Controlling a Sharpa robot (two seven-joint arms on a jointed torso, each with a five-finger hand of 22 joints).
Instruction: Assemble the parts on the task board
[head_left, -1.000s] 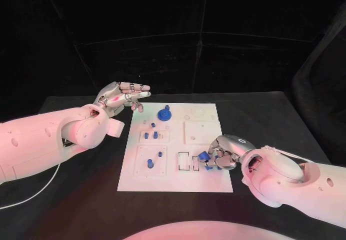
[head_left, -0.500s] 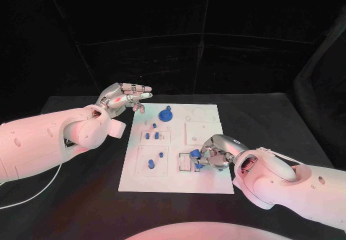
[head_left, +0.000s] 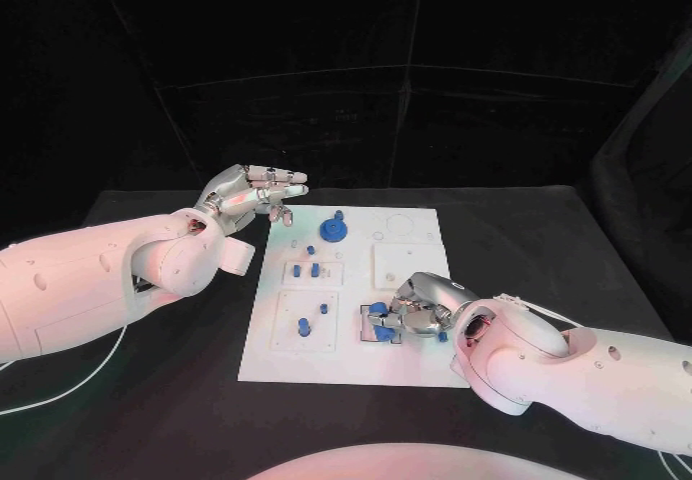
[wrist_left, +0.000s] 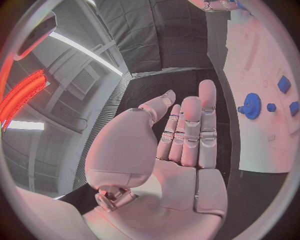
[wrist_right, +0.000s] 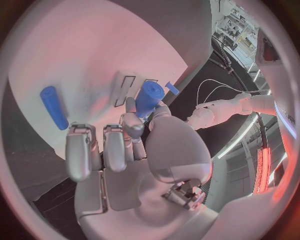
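Nearest you, your right hand (head_left: 418, 315) pinches a short blue cylinder part (wrist_right: 149, 97) between thumb and a finger, other fingers loosely curled, over the task board (head_left: 353, 365) by the two narrow rectangular slots (wrist_right: 125, 91). You'd judge its long axis runs roughly along those slots, just beyond the fingertips. Farther off, smooth blue pegs (head_left: 303, 270) and a toothed blue gear (head_left: 333, 231) sit on the matte white board. Farthest, your left hand (head_left: 254, 191) hovers empty, fingers extended

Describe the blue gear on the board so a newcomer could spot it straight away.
Start at the white task board in the middle of the black table, then go to its far end, near the left hand. The blue gear lies there: a toothed round disc, far larger than the small blue pegs nearer the robot.
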